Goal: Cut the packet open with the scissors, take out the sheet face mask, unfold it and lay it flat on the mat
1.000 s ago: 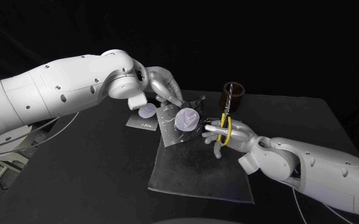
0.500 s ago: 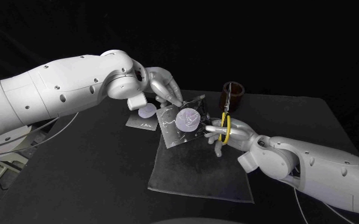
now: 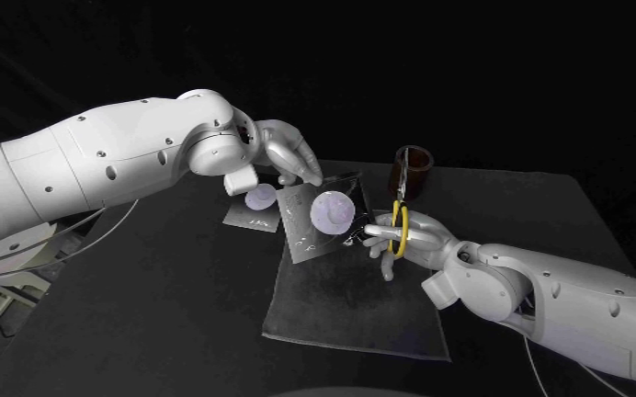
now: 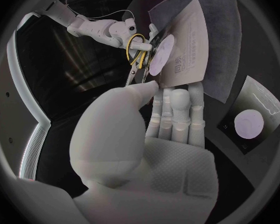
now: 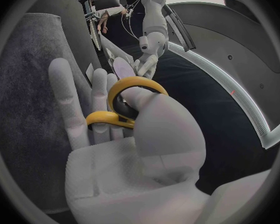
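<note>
The left hand (image 3: 285,153) pinches the top edge of the face-mask packet (image 3: 323,222) and holds it tilted over the grey mat (image 3: 351,310). The right hand (image 3: 408,234) grasps the yellow-handled scissors (image 3: 398,218), blades just beside the packet's right edge. A brown cup (image 3: 411,172) stands behind. 1 second packet (image 3: 258,206) lies on the table (image 3: 530,204).

Far end of the mat (image 3: 351,310) behind the packet (image 3: 318,230), packet print illegibly small, blade tips of the scissors (image 3: 396,216) indistinct.
</note>
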Robot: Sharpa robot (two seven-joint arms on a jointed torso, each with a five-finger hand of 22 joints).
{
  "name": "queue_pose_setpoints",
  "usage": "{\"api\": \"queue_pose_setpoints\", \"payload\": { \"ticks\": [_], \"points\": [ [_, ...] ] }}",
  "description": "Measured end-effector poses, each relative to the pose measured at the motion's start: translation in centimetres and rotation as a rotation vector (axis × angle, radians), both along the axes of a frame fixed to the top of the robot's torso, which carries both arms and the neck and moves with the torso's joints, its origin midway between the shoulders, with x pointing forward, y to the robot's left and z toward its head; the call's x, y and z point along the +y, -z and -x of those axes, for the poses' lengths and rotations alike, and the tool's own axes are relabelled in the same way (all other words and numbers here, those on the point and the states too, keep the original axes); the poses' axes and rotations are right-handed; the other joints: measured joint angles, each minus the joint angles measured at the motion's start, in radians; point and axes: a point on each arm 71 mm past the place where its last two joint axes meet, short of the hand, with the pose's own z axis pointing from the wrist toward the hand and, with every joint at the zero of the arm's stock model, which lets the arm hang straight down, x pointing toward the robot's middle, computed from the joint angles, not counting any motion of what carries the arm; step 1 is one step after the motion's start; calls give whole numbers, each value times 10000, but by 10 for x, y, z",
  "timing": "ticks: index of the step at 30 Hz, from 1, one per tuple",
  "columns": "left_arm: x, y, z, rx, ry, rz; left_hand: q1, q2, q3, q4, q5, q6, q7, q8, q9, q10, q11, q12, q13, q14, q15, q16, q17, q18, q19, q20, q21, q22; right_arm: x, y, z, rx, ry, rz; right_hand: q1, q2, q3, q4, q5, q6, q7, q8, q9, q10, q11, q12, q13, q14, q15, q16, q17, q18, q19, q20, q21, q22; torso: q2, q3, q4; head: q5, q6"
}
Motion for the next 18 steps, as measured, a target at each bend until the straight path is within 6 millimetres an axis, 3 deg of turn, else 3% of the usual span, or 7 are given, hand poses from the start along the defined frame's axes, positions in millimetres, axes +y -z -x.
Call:
{"api": "queue_pose_setpoints", "payload": {
  "ticks": [2, 5, 8, 9, 10, 13, 18],
  "points": [
    [3, 1, -1, 11, -105, -10, -284, -240, -448, 220, -20, -315, 146, -281, -219, -474, 187, -159, -17, -695, 190, -491, -630, -2, -214, 136, -321, -168, -1, 0, 1, -15, -23, 36, -27, -27, 30, -27, 0, -2, -1, 30, 4, 1, 0, 0, 0, 0, 0, 0, 9, 0, 0, 0, 0, 0, 2, 0, -1, -6, 3],
    [6, 2, -3, 15, -232, -40, -345, -301, -1091, 452, -20, -513, 306, -514, -389, -1090, 402, -295, -117, -1670, 434, -1038, -1100, -2, -581, 401, -1036, -572, -1, 0, 3, -46, -78, 46, -65, -65, 87, -77, 0, -17, -15, 40, 46, 1, -1, 1, 0, 0, 0, 0, 20, 0, -1, 1, 0, -1, 6, 1, -3, -19, 5],
    [9, 5, -4, 21, -361, -79, -300, -286, -2065, 755, -20, -649, 363, -667, -531, -1754, 689, -493, -306, -3137, 796, -2076, -1807, -3, -1251, 782, -2257, -1254, -1, -1, 4, -83, -143, 38, -87, -55, 89, -78, 0, 10, -43, 41, 60, 59, 7, 0, 4, 35, -35, 51, 32, -1, 18, -17, 0, -15, 8, 0, -6, -31, 7],
    [10, 5, -5, 26, -406, -95, -23, -166, -2690, 929, -20, -710, 384, -740, -585, -1935, 837, -493, -389, -3661, 963, -2568, -2193, -3, -1453, 982, -2917, -1647, -1, -1, 5, -99, -166, 36, -121, -64, 105, -93, 0, 15, -49, 41, 60, 70, -2, -1, 8, 35, -36, 51, 33, -1, 34, -34, 0, -16, 9, 0, -7, -35, 7],
    [10, 6, -5, 28, -418, -99, 48, -119, -2843, 982, -20, -722, 372, -745, -602, -1996, 858, -494, -413, -3800, 998, -2692, -2288, -3, -1497, 1027, -3081, -1746, -1, -1, 5, -102, -171, 35, -132, -53, 136, -124, -1, 15, -49, 41, 60, 71, -2, 0, 12, 36, -36, 51, 33, -1, 34, -34, 0, -16, 9, 0, -7, -38, 7],
    [14, 9, -7, 71, -534, -140, 839, 481, -4960, 1484, -20, -722, 373, -854, -820, -2362, 1128, -398, -723, -5009, 1400, -3893, -3514, -4, -1903, 1658, -5343, -3148, -1, -2, 6, -127, -201, 31, -183, -80, 186, -174, -1, 15, -50, 41, 60, 89, -20, 0, 20, 53, -20, 51, 34, -1, 34, -34, 0, -17, 9, 0, -6, -45, 8],
    [20, 17, -8, 204, -711, -195, 940, 616, -6551, 1586, -20, -1081, 264, -1046, -1042, -2851, 1431, -413, -1091, -5758, 1783, -4855, -4464, -3, -2613, 1825, -7056, -4144, -1, -3, 9, -172, -260, -3, -224, -122, 254, -242, -5, 14, -51, 98, 62, 92, -23, 0, 23, 70, -4, 51, 64, 0, 34, -34, 0, -19, 10, 1, -3, -53, -14]
  ]
}}
